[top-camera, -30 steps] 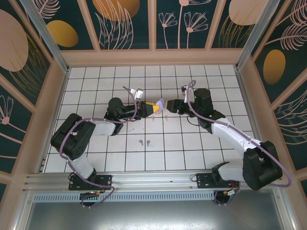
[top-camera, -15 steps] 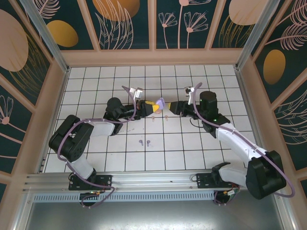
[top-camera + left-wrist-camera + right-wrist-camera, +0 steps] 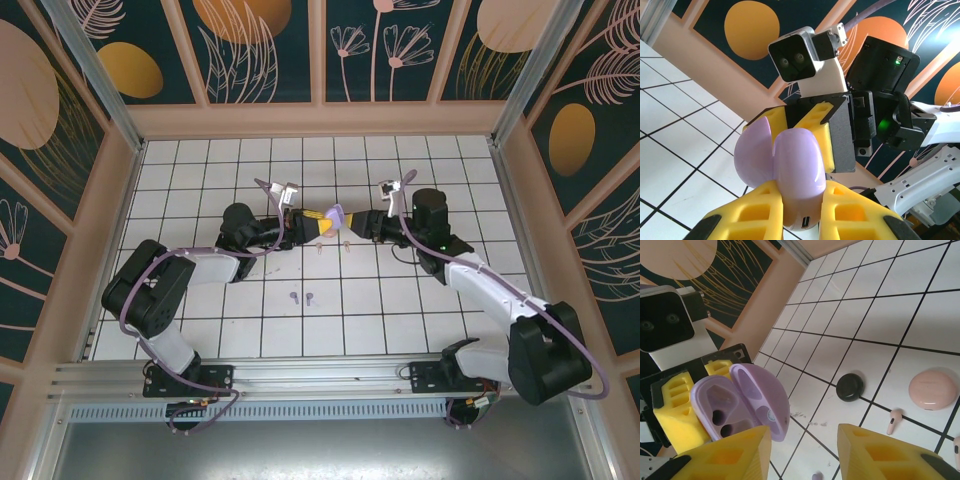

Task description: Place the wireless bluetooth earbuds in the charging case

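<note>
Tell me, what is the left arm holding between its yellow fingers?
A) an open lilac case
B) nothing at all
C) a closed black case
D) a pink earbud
A: the left gripper is clamped on the lilac case, whose lid stands hinged open in the right wrist view; the black case lies on the table.

Robot test cell, lab-type: white gridded counter [image 3: 200, 180], aluminium frame posts [image 3: 95, 70], flower-printed wall panels [image 3: 255, 50], two arms [image 3: 480, 285] bolted to front rail [image 3: 320, 372].
</note>
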You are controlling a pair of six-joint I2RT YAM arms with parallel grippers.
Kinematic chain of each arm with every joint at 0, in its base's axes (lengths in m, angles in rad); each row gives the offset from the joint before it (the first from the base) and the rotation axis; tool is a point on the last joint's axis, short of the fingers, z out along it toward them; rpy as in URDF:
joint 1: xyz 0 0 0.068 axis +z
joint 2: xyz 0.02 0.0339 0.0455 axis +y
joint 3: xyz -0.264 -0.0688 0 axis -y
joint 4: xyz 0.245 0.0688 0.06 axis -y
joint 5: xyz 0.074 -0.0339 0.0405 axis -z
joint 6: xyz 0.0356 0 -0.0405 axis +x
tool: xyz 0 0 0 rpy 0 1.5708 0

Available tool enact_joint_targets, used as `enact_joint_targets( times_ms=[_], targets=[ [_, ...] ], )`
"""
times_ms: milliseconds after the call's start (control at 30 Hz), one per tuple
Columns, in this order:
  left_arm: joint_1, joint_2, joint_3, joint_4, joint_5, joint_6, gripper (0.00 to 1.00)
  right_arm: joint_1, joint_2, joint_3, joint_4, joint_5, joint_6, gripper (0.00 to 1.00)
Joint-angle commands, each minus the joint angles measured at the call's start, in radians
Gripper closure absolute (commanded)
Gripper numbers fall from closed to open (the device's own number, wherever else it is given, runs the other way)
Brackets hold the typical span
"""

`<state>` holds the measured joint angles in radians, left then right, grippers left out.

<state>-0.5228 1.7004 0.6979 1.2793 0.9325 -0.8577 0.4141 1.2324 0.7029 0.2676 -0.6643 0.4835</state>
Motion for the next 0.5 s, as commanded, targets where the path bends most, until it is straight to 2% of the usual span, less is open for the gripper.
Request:
enact_joint_targets(
  times_ms=[0,467],
  targets=[
    [-0.002,0.000,0.026,0.048,0.011,-0.002,1.00,0.012,0.015,0.042,0.064,-0.024,0.010,0.60],
    [-0.002,0.004,0.031,0.056,0.008,-0.008,1.00,0.039,0.063,0.067,0.067,-0.012,0.013,0.66]
  ],
)
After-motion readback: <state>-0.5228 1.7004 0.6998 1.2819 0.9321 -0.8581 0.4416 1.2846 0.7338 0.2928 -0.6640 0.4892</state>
